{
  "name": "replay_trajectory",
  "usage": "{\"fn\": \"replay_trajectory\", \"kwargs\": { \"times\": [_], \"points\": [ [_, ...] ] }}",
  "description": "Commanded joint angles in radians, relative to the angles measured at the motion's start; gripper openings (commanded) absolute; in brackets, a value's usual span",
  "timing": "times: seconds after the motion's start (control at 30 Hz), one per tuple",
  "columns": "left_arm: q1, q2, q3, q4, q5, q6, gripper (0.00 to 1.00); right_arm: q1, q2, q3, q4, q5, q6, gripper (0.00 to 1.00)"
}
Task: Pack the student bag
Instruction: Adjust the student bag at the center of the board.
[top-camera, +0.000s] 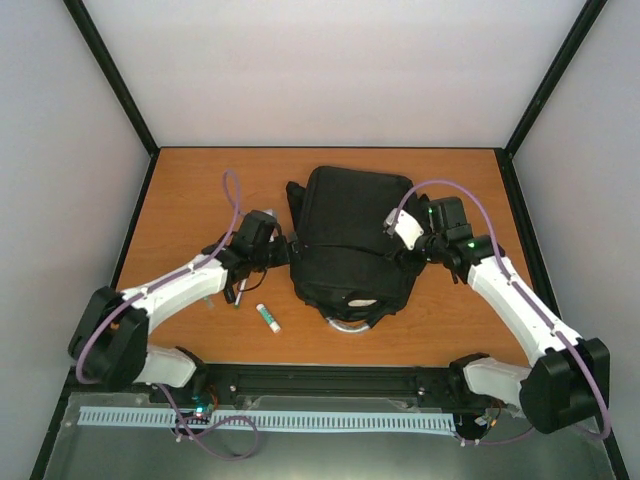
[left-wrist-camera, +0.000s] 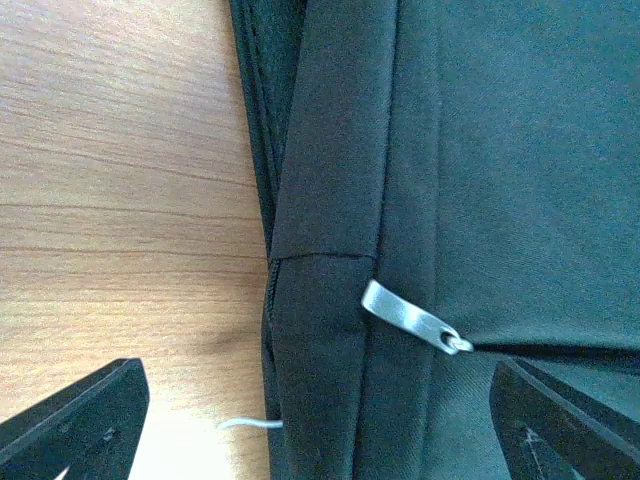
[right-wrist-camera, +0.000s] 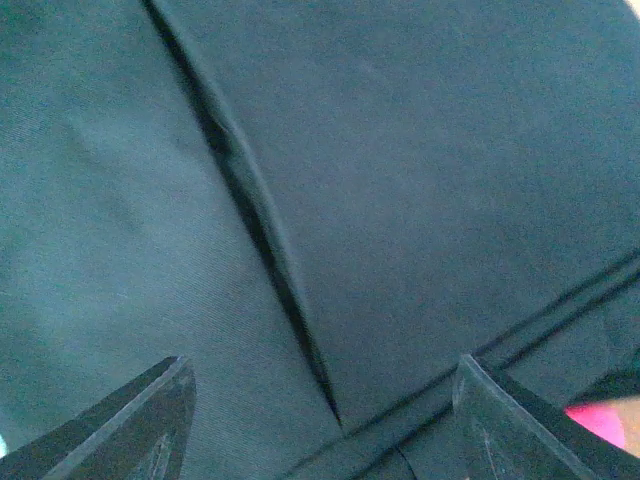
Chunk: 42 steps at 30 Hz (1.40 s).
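Student bag: black, of soft fabric, it lies flat near the middle of the table, between the two grippers, and it is by far the biggest thing here
Table: orange-brown wood, with bare board showing on every side of the bag
Loop handle: grey, at the near end of the bag, turned toward the bases of the arms
Left gripper: at the left edge of the bag; its two fingers stand wide apart and clamp nothing (in the left wrist view one finger is over the wood and the other is over the black fabric)
Zip pull: a small silver metal tab, lying slanted on the side band of the bag, between the fingers of the left gripper and touching neither of them
White cord: thin, it comes out from the bag's edge onto the wood; I cannot tell what it belongs to
Right gripper: over the right part of the bag; its fingers are apart, with only black cloth between them and nothing held; whether the tips touch the cloth I cannot tell
Fold: a dark crease that runs slanted across the cloth in the right wrist view
Pink patch: small and bright, at the lower right corner of that view, beside the black cloth; too little shows to name it
White tube: small, with a green end, it lies on the table left of the loop handle, apart from the bag
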<state>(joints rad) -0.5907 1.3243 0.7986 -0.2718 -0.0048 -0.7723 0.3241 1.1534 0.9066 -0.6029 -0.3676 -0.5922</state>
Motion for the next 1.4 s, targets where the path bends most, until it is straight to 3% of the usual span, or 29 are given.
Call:
{"fn": "replay_trajectory", "kwargs": {
  "times": [0.0,0.23,0.47,0.73,0.9,1.03,1.2,1.37],
  "points": [
    [0.029,0.097,0.060,0.087,0.137,0.079,0.95,-0.036,0.065,0.025,-0.041,0.113,0.053,0.73],
    [0.029,0.171,0.039,0.184,0.278,0.099,0.89,-0.036,0.278,0.078,-0.044,0.260,0.080,0.73],
    [0.021,0.168,-0.076,0.257,0.366,0.111,0.83,-0.037,0.510,0.219,-0.050,0.278,0.081,0.72],
    [-0.082,0.170,-0.140,0.339,0.329,0.106,0.78,-0.036,0.693,0.358,-0.032,0.293,0.077,0.70],
    [-0.201,0.088,-0.107,0.242,0.208,0.103,0.79,-0.037,0.635,0.338,-0.048,0.311,0.069,0.70],
    [-0.221,-0.044,-0.101,0.071,0.093,0.110,0.83,-0.037,0.532,0.328,-0.075,0.299,0.071,0.70],
    [-0.221,-0.182,-0.138,-0.076,-0.007,0.133,0.84,-0.037,0.396,0.291,-0.104,0.216,0.096,0.71],
    [-0.221,-0.209,-0.184,-0.098,-0.022,0.167,0.81,-0.034,0.288,0.216,-0.087,0.033,0.100,0.71]
  ]
}}
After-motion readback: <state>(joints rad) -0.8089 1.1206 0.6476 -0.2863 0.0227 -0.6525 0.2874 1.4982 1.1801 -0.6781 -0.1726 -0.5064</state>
